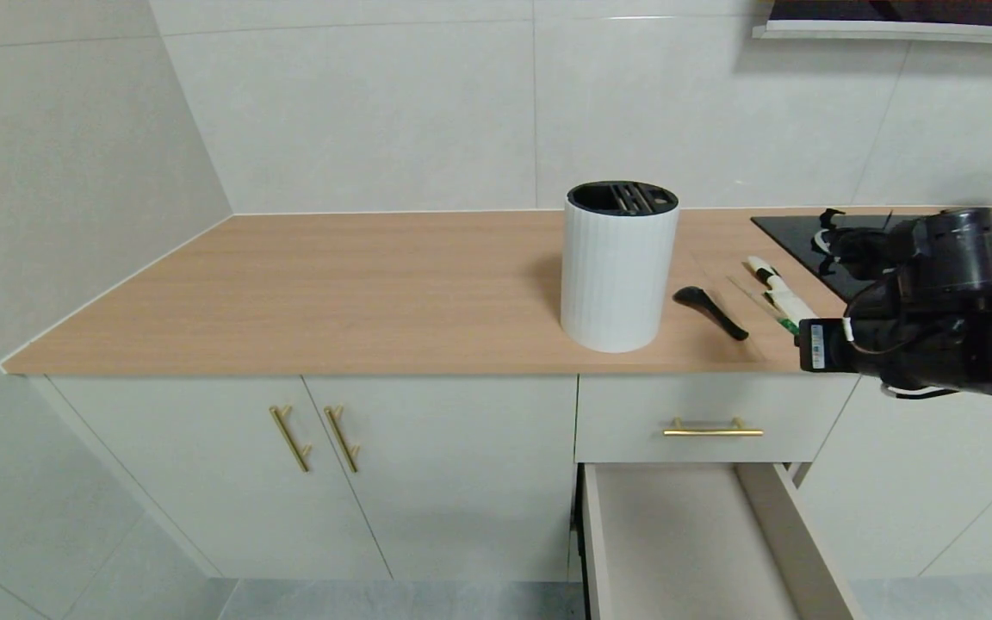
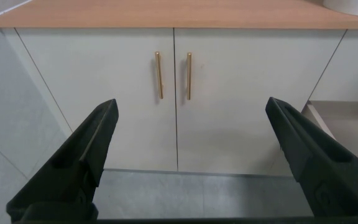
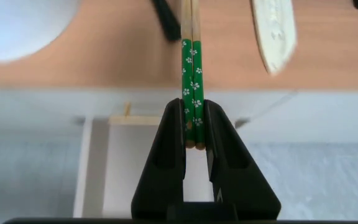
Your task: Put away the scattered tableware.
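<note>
While the right end effector (image 3: 194, 124) hangs at the worktop's (image 1: 332, 293) front edge, its fingers are pressed onto the green ends of the chopsticks (image 3: 191, 74), pinching the pair side by side. The chopsticks' pale shafts reach back over the wood, and whether they touch it I cannot tell. In the head view the chopsticks (image 1: 759, 301) lie between a black spoon (image 1: 709, 310) and a white utensil (image 1: 778, 293), all near the right end of the worktop. The black spoon is just beside a white ribbed holder (image 1: 619, 275) with a black slotted top, which stands upright near the front edge. A black hob (image 1: 797, 241) is set into the worktop behind the utensils.

Below the chopsticks a drawer (image 1: 685, 542) stands pulled out under a shut one with a gold handle.

Lower down and away from the worktop, the left end effector (image 2: 191, 155) has its dark fingers (image 2: 86, 162) spread wide, holding nothing. It faces a pair of cabinet doors (image 2: 173, 112) with gold bar handles.
</note>
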`<state>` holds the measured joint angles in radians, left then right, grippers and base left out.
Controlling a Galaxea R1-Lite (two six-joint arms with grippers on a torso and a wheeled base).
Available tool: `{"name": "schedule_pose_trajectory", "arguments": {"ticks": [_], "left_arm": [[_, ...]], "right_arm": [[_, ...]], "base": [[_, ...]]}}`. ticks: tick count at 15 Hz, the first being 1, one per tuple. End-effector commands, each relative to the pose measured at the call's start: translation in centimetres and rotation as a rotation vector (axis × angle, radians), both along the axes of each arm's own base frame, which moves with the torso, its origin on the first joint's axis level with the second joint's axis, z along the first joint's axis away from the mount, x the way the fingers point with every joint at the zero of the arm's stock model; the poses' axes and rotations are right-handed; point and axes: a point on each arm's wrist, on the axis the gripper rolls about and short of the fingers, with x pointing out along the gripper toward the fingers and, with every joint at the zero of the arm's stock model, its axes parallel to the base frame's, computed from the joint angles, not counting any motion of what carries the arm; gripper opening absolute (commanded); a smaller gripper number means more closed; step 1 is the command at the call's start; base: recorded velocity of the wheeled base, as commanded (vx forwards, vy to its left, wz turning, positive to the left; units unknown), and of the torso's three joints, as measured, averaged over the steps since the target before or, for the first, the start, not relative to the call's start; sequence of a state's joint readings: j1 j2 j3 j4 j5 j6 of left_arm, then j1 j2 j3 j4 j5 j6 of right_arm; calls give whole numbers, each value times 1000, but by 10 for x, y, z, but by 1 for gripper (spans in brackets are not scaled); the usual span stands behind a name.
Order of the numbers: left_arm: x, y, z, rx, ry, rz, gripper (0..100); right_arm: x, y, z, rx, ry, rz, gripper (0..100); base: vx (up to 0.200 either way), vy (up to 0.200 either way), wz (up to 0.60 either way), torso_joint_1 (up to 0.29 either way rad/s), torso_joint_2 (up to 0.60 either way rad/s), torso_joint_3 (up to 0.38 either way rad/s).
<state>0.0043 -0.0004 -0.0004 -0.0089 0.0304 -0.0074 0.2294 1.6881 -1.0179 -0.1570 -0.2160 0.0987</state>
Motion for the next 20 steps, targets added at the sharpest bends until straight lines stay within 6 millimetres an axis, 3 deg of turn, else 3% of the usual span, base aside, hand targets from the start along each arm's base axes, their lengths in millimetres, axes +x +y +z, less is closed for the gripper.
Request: {"name": "schedule_pose_trajectory", "arguments": {"ticks": [1, 5, 9, 20], "left_arm": [[0, 0, 0, 0, 1, 1, 100], [0, 0, 0, 0, 1, 1, 100], [0, 0, 0, 0, 1, 1, 100], [0, 0, 0, 0, 1, 1, 100]], "right_arm": [[-46, -9, 37, 45, -41, 79, 0], [-89, -13, 52, 16, 30, 208, 0], [-116, -9, 53, -3, 100, 364, 0], [-124, 16, 30, -40, 240, 527, 0]], "base": [[0, 0, 0, 0, 0, 0], [0, 0, 0, 0, 0, 0], [0, 0, 0, 0, 0, 0], [0, 0, 0, 0, 0, 0]]}}
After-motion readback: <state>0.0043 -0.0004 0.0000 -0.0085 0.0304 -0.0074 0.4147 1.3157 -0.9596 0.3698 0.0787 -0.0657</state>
